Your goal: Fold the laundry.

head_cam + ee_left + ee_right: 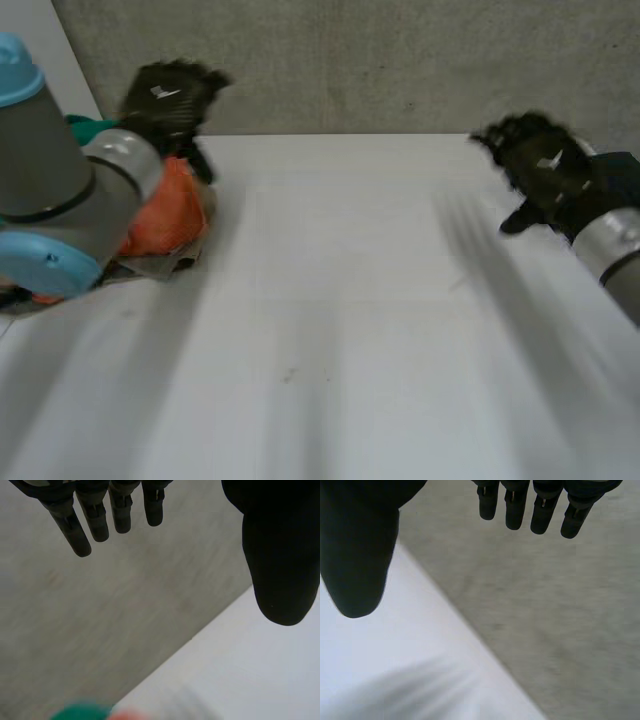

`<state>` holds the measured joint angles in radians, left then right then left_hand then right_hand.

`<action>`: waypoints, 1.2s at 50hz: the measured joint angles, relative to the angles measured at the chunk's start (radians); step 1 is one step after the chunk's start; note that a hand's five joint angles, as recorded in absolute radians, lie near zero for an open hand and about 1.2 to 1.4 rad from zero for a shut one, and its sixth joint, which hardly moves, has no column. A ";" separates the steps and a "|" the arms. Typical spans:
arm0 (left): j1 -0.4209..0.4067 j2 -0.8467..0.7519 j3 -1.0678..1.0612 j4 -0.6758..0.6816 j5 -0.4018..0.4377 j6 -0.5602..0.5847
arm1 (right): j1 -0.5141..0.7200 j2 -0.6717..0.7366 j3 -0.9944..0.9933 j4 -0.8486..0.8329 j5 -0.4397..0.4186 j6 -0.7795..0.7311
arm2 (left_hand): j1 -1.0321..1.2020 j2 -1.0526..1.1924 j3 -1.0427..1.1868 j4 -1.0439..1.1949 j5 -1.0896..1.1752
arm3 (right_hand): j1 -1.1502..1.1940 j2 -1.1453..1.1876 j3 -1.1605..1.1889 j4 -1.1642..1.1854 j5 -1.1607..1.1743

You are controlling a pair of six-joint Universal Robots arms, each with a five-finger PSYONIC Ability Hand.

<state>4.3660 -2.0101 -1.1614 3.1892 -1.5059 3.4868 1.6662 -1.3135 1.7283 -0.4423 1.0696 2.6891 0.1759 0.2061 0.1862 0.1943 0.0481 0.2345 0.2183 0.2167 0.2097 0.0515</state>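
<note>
The white table (330, 330) lies bare across its middle, folding room not yet used. At the table's far left corner the left arm (50, 180) leans over the laundry pile (178, 238), an orange cloth (170, 210) heaped on beige with a green cloth (88, 124) behind, the arm moving fast. The left hand (170, 95) moves above that corner, fingers (92, 520) straight and holding nothing. The right hand (545, 170) hangs over the table's far right edge, equally slack and empty, likely kept clear.

Soft, even light; the table (330, 300) is bright, the wall (400, 60) dimmer.
</note>
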 measured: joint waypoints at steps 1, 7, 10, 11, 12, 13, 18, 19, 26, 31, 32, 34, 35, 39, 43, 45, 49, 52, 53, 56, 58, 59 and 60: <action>0.023 -0.015 0.002 0.008 0.001 0.021 | 0.002 -0.004 0.012 0.013 -0.007 -0.018 | 0.000 0.000 0.000 0.000 0.000 | 0.000 0.000 0.000 0.000 0.000; 0.236 -0.203 0.050 0.131 0.008 0.273 | 0.015 -0.016 0.091 0.166 -0.028 -0.200 | 0.000 0.000 0.000 0.000 0.000 | 0.000 0.000 0.000 0.000 0.000; 0.296 -0.290 0.084 0.183 0.029 0.353 | 0.014 -0.013 0.109 0.215 -0.026 -0.250 | 0.000 0.000 0.000 0.000 0.000 | 0.000 0.000 0.000 0.000 0.000; 0.314 -0.321 0.097 0.199 0.045 0.375 | 0.013 -0.012 0.114 0.227 -0.025 -0.262 | 0.004 0.000 0.002 0.001 0.000 | 0.000 0.000 0.000 0.000 0.000; 0.326 -0.344 0.107 0.208 0.062 0.387 | 0.013 -0.011 0.118 0.233 -0.024 -0.268 | 0.022 0.012 0.017 0.016 0.010 | 0.000 0.000 0.000 0.000 0.000; 0.334 -0.364 0.113 0.214 0.081 0.394 | 0.011 -0.009 0.123 0.238 -0.024 -0.273 | 0.067 0.042 0.055 0.050 0.034 | 0.000 0.000 0.000 0.000 0.000; 0.342 -0.408 0.117 0.222 0.155 0.381 | 0.007 -0.006 0.139 0.240 -0.022 -0.272 | 0.672 0.551 0.565 0.561 0.524 | 0.000 0.000 0.000 0.000 0.000; 0.340 -0.407 0.113 0.222 0.161 0.375 | 0.007 -0.006 0.141 0.239 -0.021 -0.271 | 0.909 0.838 0.825 0.831 0.790 | 0.000 0.000 0.000 0.000 0.000; 0.289 -0.284 0.050 0.241 0.174 0.238 | 0.006 -0.007 0.144 0.233 -0.008 -0.264 | 0.926 0.989 0.999 1.003 0.897 | 0.000 0.000 0.000 0.000 0.000; 0.243 -0.102 0.015 0.265 0.169 0.069 | 0.005 -0.012 0.143 0.232 0.016 -0.263 | 0.938 0.990 0.999 1.003 0.915 | 0.000 0.000 0.000 0.000 0.000; 0.236 -0.075 0.013 0.268 0.168 0.046 | 0.005 -0.013 0.143 0.232 0.019 -0.263 | 0.946 0.990 0.999 1.003 0.915 | 0.000 0.000 0.000 0.000 0.000; 0.217 -0.006 0.011 0.272 0.166 -0.008 | 0.005 -0.015 0.142 0.232 0.029 -0.262 | 0.972 0.990 0.999 1.003 0.935 | 0.000 0.000 0.000 0.000 0.000; 0.203 0.043 0.013 0.274 0.164 -0.043 | 0.005 -0.018 0.141 0.233 0.035 -0.261 | 0.973 0.991 1.000 1.003 0.946 | 0.000 0.000 0.000 0.000 0.000; 0.169 0.141 0.034 0.274 0.160 -0.107 | 0.004 -0.023 0.140 0.233 0.046 -0.249 | 0.973 0.992 1.002 1.003 0.946 | 0.000 0.000 0.000 0.000 0.000; 0.115 0.181 0.069 0.253 0.151 -0.133 | 0.002 -0.027 0.140 0.233 0.049 -0.221 | 0.973 0.992 1.002 1.003 0.946 | 0.000 0.000 0.000 0.000 0.000; 0.067 0.186 0.087 0.233 0.144 -0.139 | -0.002 -0.029 0.138 0.233 0.049 -0.203 | 0.973 0.992 1.002 1.003 0.946 | 0.000 0.000 0.000 0.000 0.000; -0.041 0.181 0.108 0.202 0.136 -0.144 | -0.021 -0.040 0.133 0.230 0.050 -0.168 | 0.973 0.992 1.002 1.003 0.946 | 0.000 0.000 0.000 0.000 0.000; -0.122 0.169 0.114 0.190 0.132 -0.145 | -0.039 -0.053 0.129 0.229 0.053 -0.140 | 0.973 0.993 1.002 1.003 0.946 | 0.000 0.000 0.000 0.000 0.000; -0.122 0.169 0.114 0.190 0.132 -0.145 | -0.039 -0.053 0.129 0.229 0.053 -0.140 | 0.973 0.993 1.002 1.003 0.946 | 0.000 0.000 0.000 0.000 0.000; -0.178 0.136 0.107 0.186 0.114 -0.143 | -0.054 -0.066 0.128 0.230 0.055 -0.114 | 0.966 0.988 0.997 0.998 0.942 | 0.000 0.000 0.000 0.000 0.000; -0.187 0.114 0.100 0.184 0.100 -0.138 | -0.058 -0.069 0.129 0.231 0.055 -0.109 | 0.896 0.895 0.908 0.921 0.878 | 0.000 0.000 0.000 0.000 0.000; -0.189 0.088 0.089 0.181 0.084 -0.128 | -0.061 -0.070 0.131 0.232 0.054 -0.106 | 0.435 0.473 0.496 0.501 0.465 | 0.000 0.000 0.000 0.000 0.000; -0.187 0.072 0.081 0.179 0.075 -0.120 | -0.063 -0.071 0.132 0.232 0.054 -0.105 | 0.344 0.390 0.414 0.400 0.366 | 0.000 0.000 0.000 0.000 0.000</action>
<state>4.1792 -1.9376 -1.0807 3.3678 -1.4311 3.3672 1.6030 -1.3844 1.8606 -0.2102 1.1234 2.5841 0.5197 0.5959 0.6000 0.5948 0.4143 0.2345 0.2183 0.2167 0.2097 0.0515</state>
